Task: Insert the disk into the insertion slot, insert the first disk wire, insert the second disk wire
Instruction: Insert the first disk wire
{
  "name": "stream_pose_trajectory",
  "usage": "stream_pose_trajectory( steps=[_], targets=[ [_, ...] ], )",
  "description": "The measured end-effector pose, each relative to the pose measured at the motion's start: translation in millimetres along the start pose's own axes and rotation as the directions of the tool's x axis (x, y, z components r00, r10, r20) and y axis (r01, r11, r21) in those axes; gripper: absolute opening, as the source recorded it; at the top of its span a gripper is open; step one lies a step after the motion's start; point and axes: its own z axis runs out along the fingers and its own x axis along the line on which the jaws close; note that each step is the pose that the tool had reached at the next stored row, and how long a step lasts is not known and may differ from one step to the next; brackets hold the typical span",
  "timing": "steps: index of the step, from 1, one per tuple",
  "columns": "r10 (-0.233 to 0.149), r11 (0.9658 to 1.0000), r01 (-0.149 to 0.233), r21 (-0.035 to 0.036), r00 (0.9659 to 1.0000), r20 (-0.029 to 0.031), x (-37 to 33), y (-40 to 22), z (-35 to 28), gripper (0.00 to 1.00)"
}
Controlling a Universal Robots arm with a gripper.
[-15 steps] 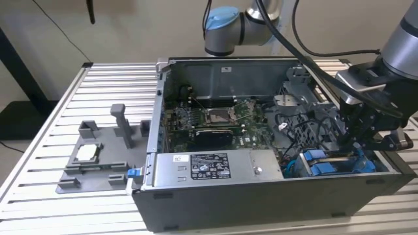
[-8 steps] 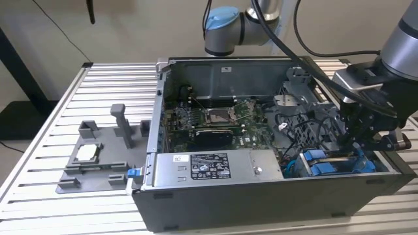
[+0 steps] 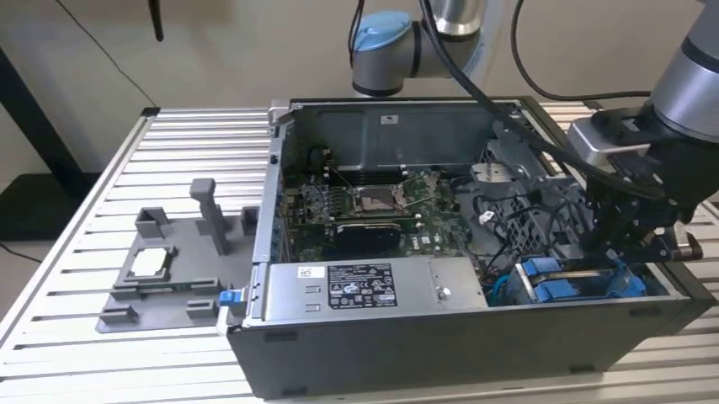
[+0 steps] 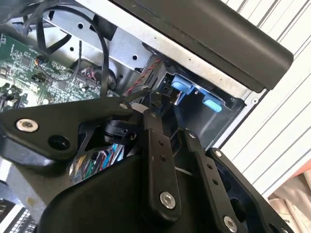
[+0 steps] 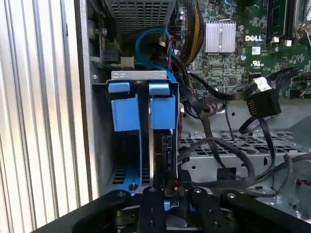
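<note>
At the lower right of the exterior view, the flat silver-grey disk in its bright blue plastic carrier (image 3: 558, 289) stands on edge, already seated in the grey sheet-metal insertion slot (image 5: 138, 75) of the open dark computer case (image 3: 450, 345). The black gripper (image 5: 169, 187) hangs at its exposed end, claw narrow, seemingly pinching a small dark plug (image 5: 168, 182). A wire step looks in hand; seating it calls for squaring the plug to the disk's connector, clear of the loose black cables (image 5: 214, 145).
</note>
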Motion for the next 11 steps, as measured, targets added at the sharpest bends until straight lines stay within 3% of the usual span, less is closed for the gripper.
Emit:
stream_pose_trajectory(
  steps=[1,2,4,9,10,11],
  targets=[
    [0.000,1.0000,0.000,0.0000,1.0000,0.0000,-1.0,-1.1,-15.1,0.27],
    [0.000,1.0000,0.000,0.0000,1.0000,-0.0007,-1.3,-1.4,-19.0,0.27],
    [0.000,1.0000,0.000,0.0001,1.0000,-0.0014,-1.6,-1.8,-23.8,0.27],
    [0.000,1.0000,0.000,-0.0008,1.0000,-0.0016,-1.6,-1.9,-24.4,0.27],
    [0.001,0.9999,-0.001,-0.0142,1.0000,-0.0036,-1.7,-2.0,-24.6,0.27],
    [0.002,0.9995,-0.002,-0.0325,1.0000,-0.0048,-1.7,-1.9,-24.5,0.27]
  ],
)
